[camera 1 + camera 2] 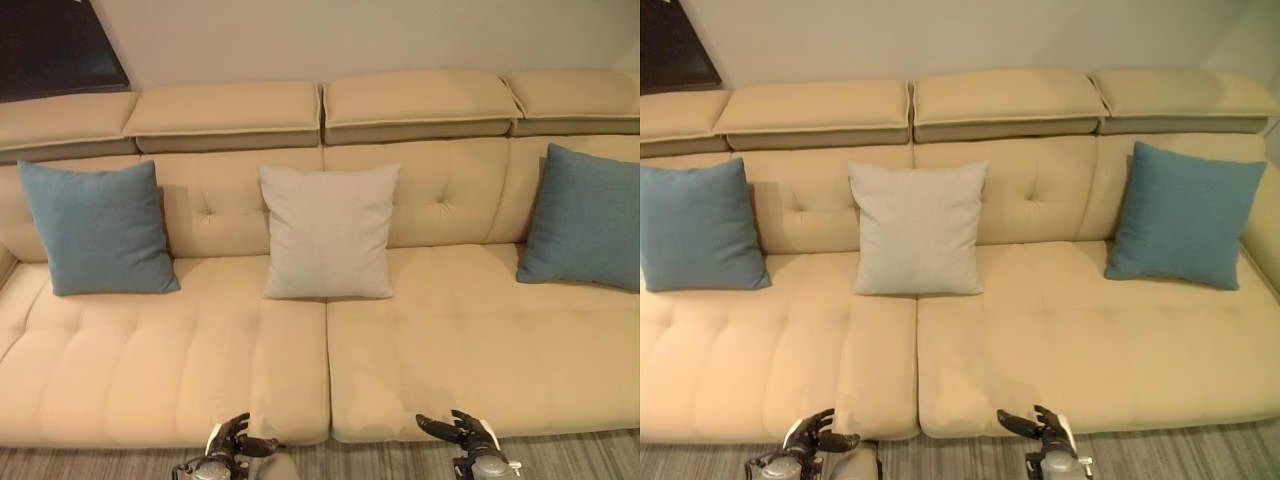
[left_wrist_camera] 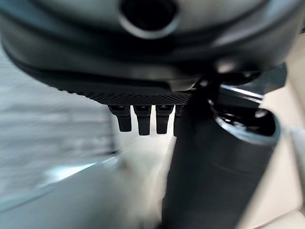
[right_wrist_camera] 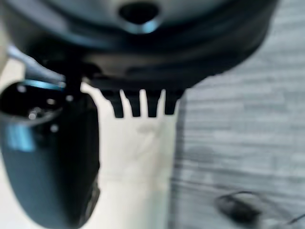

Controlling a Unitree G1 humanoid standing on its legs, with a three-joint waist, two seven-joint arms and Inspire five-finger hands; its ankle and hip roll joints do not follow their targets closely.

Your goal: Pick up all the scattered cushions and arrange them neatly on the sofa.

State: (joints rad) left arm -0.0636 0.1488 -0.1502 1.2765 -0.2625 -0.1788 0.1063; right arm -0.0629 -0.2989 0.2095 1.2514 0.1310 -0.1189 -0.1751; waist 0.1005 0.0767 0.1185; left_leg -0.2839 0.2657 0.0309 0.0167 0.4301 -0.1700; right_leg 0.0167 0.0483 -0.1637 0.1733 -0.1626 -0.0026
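Three cushions stood up against the sofa (image 1: 430,370) back: a blue cushion (image 1: 95,228), a grey cushion (image 1: 328,232) and another blue cushion (image 1: 1182,215). The left hand (image 1: 228,447) and right hand (image 1: 462,432) hung low, fingers loose, holding nothing. The job looked done; next, check the floor (image 1: 570,455).

I see my left hand (image 1: 228,447) and right hand (image 1: 462,435) low in front of me, both empty, fingers (image 3: 135,104) apparently loose and slightly bent, thumbs standing off beside them.
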